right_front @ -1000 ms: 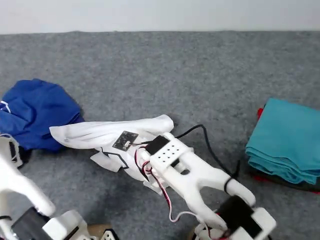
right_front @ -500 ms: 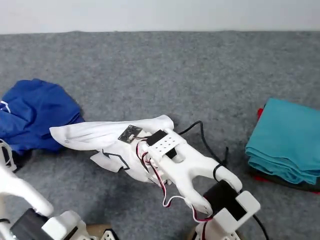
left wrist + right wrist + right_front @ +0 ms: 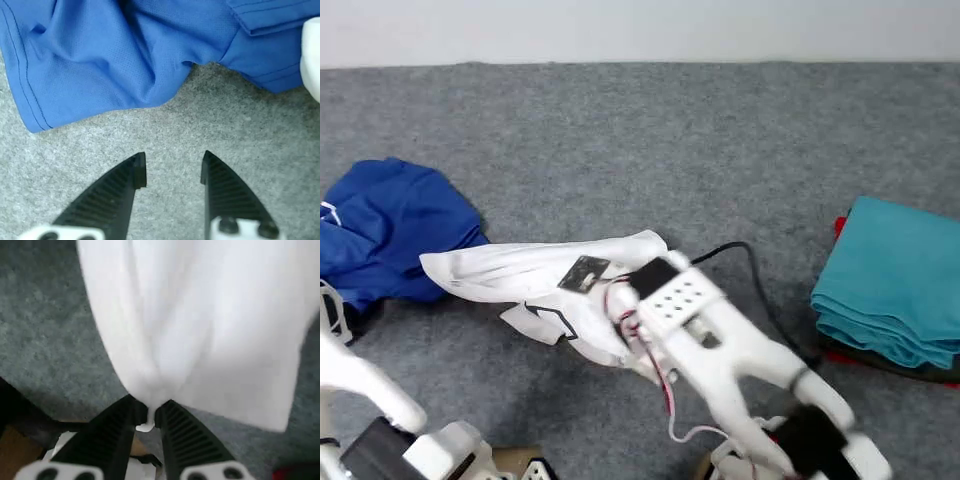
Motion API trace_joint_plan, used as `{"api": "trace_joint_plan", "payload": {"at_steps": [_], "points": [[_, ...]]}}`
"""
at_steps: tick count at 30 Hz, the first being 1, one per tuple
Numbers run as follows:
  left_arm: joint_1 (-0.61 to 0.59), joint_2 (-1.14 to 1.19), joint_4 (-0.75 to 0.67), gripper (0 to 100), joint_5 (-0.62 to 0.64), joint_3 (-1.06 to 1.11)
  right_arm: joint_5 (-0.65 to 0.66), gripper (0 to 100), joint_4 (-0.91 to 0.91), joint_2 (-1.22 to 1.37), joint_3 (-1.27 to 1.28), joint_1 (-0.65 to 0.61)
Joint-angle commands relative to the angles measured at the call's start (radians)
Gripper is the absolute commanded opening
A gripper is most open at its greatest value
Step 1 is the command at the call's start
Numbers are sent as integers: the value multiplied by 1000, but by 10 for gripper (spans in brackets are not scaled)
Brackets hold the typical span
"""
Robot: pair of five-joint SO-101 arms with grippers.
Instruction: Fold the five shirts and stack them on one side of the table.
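Right wrist view: your right jaws are clenching only thin edge of crumpled white fabric shirt (image 3: 200,315), risking slip-out when lifting; left jaws hanging released.

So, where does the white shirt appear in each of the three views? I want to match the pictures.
High view: the white shirt lies crumpled left of centre, between the blue shirt and the right arm.
Left wrist view: probably the white patch at the frame edge, beside the blue shirt.
Right wrist view: the shirt spreads ahead of the right arm's jaws, shut on a fold.
Shared landmark: the grey table cover.
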Motion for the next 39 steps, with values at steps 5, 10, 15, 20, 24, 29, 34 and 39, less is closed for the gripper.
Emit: {"api": "trace_joint_plan", "payload": {"at_steps": [5, 10, 15, 20, 24, 29, 34, 39], "points": [[20, -41, -17, 187, -63, -8, 140, 9, 154, -283, -66, 262], [80, -43, -11, 187, -95, -12, 152, 9, 236, -340, -318, 441], [169, -72, 5, 187, -100, -12, 153, 9, 274, -340, -528, 561], [336, -167, 41, 187, -175, -5, 178, 9, 266, -340, -589, 647], [506, -187, 109, 188, -282, -5, 175, 9, 265, -340, -589, 671], [683, -187, 285, 192, -491, -4, 173, 9, 257, -340, -586, 694], [778, -187, 330, 205, -614, 85, 172, 9, 237, -340, -534, 694], [838, -187, 327, 238, -649, 202, 172, 9, 229, -341, -509, 694]]}}
